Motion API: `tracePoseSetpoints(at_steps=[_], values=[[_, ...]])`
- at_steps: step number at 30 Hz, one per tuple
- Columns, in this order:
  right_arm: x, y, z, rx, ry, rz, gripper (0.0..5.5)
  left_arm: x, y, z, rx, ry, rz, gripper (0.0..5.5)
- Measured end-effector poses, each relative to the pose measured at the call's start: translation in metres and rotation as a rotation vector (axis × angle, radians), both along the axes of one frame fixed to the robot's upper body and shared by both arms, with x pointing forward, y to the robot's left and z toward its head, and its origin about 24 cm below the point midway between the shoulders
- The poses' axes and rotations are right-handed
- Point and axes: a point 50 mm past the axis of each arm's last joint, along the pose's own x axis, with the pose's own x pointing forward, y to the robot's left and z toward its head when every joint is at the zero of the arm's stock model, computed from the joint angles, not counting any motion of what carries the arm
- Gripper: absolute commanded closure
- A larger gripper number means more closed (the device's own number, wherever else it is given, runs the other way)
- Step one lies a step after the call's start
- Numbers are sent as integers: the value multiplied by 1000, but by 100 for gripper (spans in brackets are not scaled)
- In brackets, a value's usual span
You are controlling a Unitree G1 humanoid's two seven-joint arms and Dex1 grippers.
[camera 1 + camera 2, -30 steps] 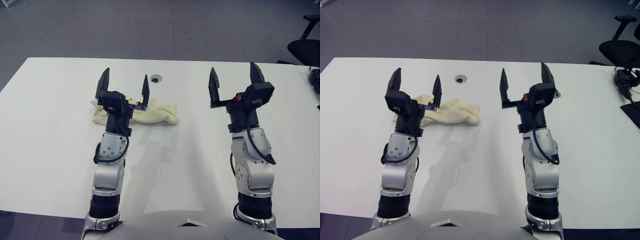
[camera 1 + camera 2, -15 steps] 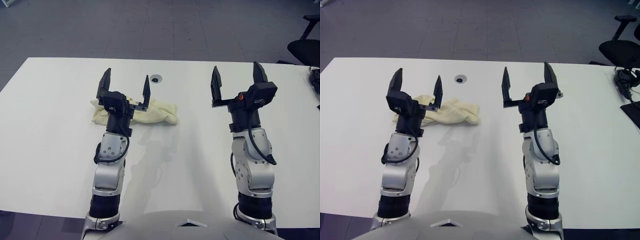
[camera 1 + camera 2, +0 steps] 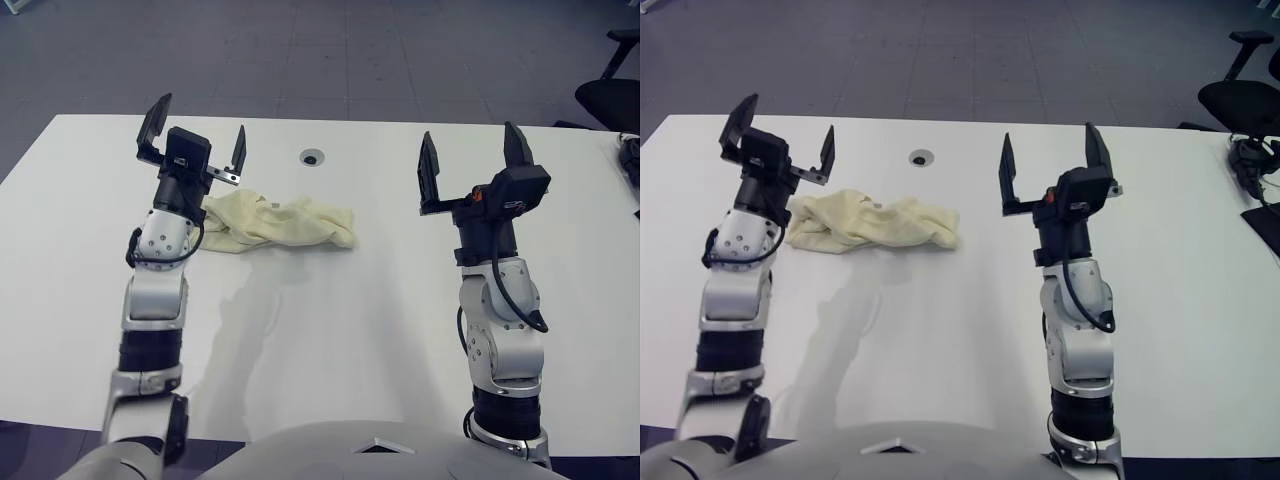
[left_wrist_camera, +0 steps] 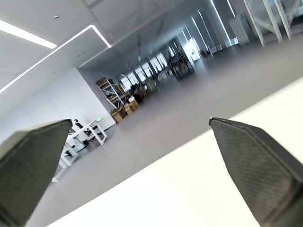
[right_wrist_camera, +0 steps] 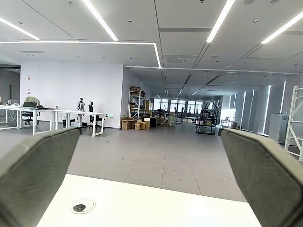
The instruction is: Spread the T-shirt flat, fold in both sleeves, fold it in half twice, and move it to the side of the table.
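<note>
White table (image 3: 330,330) in front, broad and rectangular. One T-shirt (image 3: 285,222) lies on it, pale yellow, crumpled into a long wrinkled heap, not flat at all. It sits on the left half, toward the far side. Just past the shirt and clear of it, a small round cable port (image 3: 312,157) sits flush in the tabletop near the far edge. Over at the right edge, a tangle of black cable (image 3: 1247,160) rests on the surface, and nearer along that edge lies a flat dark object (image 3: 1265,225).
</note>
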Motion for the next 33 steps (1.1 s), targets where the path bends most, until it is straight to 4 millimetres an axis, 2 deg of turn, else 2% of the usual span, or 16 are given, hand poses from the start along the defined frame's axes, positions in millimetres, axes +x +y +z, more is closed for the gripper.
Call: tracePoseSetpoints(at_steps=[4, 8, 11, 14, 18, 21, 24, 27, 30, 33], values=[[0, 1, 0, 0, -8, 1, 10, 20, 19, -44, 391, 145, 22, 12], [1, 4, -1, -4, -7, 4, 10, 24, 27, -86, 688, 275, -26, 12], [1, 7, -1, -2, -13, 8, 10, 31, 26, -86, 784, 288, -72, 12], [0, 9, -1, -4, -15, 15, 10, 31, 27, -87, 806, 315, -108, 12], [0, 10, -1, -1, -15, 12, 10, 31, 26, -84, 762, 370, -172, 12], [0, 10, -1, 2, -16, 13, 10, 27, 19, -83, 715, 394, -245, 12], [0, 11, -1, 1, -16, 14, 10, 17, 1, -84, 643, 388, -370, 12], [0, 11, -1, 2, -18, 8, 10, -9, -31, -88, 549, 385, -548, 12], [0, 12, 0, 6, -20, 1, 10, -45, -58, -90, 512, 389, -697, 12], [0, 13, 1, 4, -27, -2, 10, -78, -74, -90, 487, 418, -755, 12]])
